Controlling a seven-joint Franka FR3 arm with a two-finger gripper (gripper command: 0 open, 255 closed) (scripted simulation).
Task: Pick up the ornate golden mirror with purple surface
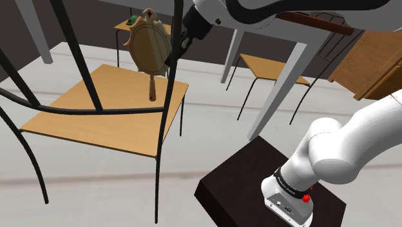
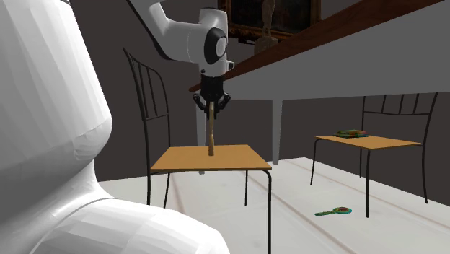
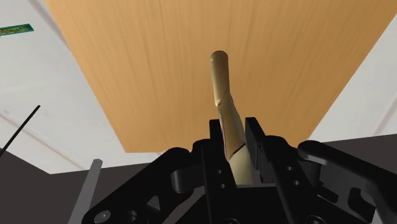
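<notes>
End effector pinching golden mirror by its frame, handle hanging below it just over chair seat; best lifted straight up, slowly, grip firm against swing.

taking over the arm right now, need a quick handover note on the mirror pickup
Gripper: shut on the ornate golden hand mirror, clasping it at the head with the handle hanging down.
Mirror: upright over the tan wooden seat of the black-framed chair. A sliver of its purple face shows beside the fingers in the wrist view.
Done: grasp made, and the mirror's head is well above the seat.
Not clear: whether the handle tip has left the wood.
Left: probably lift a little higher to confirm the mirror is clear of the seat.
</notes>
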